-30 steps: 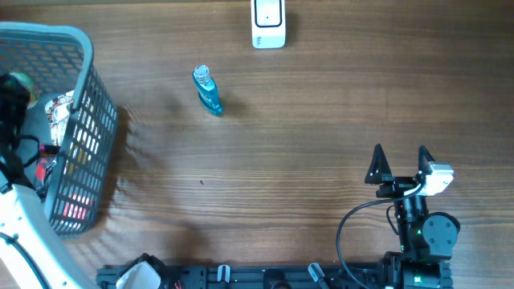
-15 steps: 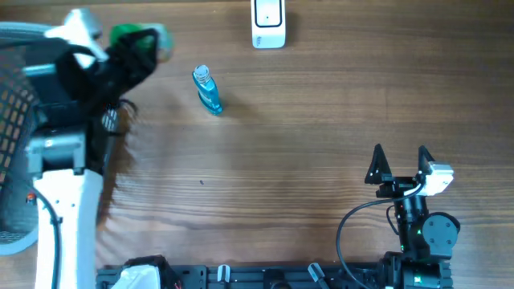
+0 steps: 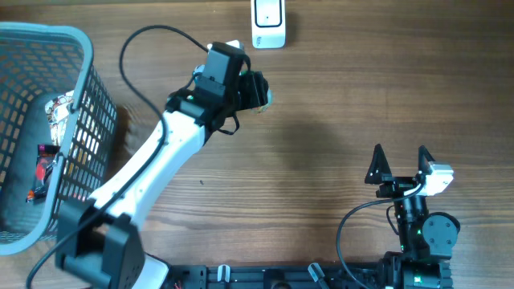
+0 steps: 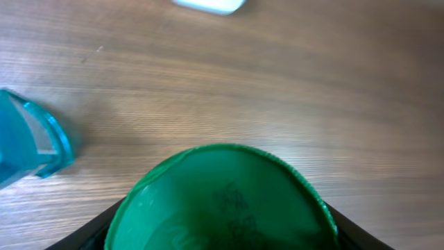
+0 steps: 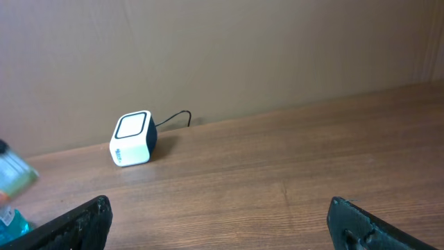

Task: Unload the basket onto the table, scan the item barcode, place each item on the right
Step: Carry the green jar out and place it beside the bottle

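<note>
A round green container [image 4: 222, 201] fills the lower part of the left wrist view, with faint embossed marks on its face. My left gripper [image 3: 254, 88] is shut on it, black fingers [image 4: 97, 229] showing at either side. It hangs above the table just below the white barcode scanner [image 3: 268, 20], whose edge shows as the scanner [image 4: 208, 5] at the top of that view. No barcode is visible. My right gripper [image 3: 400, 160] stands open and empty at the front right, far from the scanner [image 5: 133, 139].
A small blue bottle [image 4: 28, 142] stands just left of the held container; the left arm hides it from overhead. A grey mesh basket [image 3: 80, 40] holding several packets [image 3: 56, 112] sits at the far left.
The left arm lifted the green container out of the basket and swung it right, over the blue bottle, to just below the scanner. The right arm has not moved.
</note>
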`<state>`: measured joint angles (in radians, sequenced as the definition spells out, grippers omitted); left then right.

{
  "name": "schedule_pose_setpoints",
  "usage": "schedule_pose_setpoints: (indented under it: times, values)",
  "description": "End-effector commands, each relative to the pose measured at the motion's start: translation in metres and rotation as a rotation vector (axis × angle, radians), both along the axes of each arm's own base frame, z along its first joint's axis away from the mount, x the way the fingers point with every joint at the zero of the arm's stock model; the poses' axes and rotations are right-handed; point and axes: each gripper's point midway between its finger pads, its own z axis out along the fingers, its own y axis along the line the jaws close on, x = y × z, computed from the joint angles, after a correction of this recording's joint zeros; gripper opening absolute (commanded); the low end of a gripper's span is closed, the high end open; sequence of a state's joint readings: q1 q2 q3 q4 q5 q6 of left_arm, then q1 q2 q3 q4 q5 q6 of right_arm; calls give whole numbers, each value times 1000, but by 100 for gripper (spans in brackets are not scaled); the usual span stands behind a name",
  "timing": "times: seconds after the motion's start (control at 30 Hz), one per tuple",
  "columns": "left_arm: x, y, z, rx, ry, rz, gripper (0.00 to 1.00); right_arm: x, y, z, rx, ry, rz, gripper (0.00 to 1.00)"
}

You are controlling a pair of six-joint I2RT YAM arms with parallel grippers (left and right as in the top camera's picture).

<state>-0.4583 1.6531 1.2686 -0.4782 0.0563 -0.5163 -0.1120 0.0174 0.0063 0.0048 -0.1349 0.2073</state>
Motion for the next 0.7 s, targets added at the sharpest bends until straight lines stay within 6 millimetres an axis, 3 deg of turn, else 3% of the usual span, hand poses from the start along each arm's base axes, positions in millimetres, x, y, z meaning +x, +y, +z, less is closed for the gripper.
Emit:
schedule_pose_setpoints:
  times: [0.0, 0.23, 0.5, 0.6, 0.63, 0.67]
  values:
    - [8, 15, -39, 134, 46, 22, 67, 0, 3, 2, -6, -10, 16, 100]
    - [6, 22, -91, 215, 147, 40, 64, 0, 3, 2, -6, -10, 17, 100]
    - [-10, -5, -94, 235, 147, -36, 75, 0, 3, 2, -6, -10, 16, 100]
    - [-18, -13, -70, 242, 107, -51, 92, 0, 3, 2, -6, -10, 17, 100]
    - [-17, -7, -53, 262, 72, -31, 100, 0, 3, 2, -6, -10, 16, 100]
    - [-18, 4, -22, 286, 23, 5, 100, 0, 3, 2, -7, -10, 16, 100]
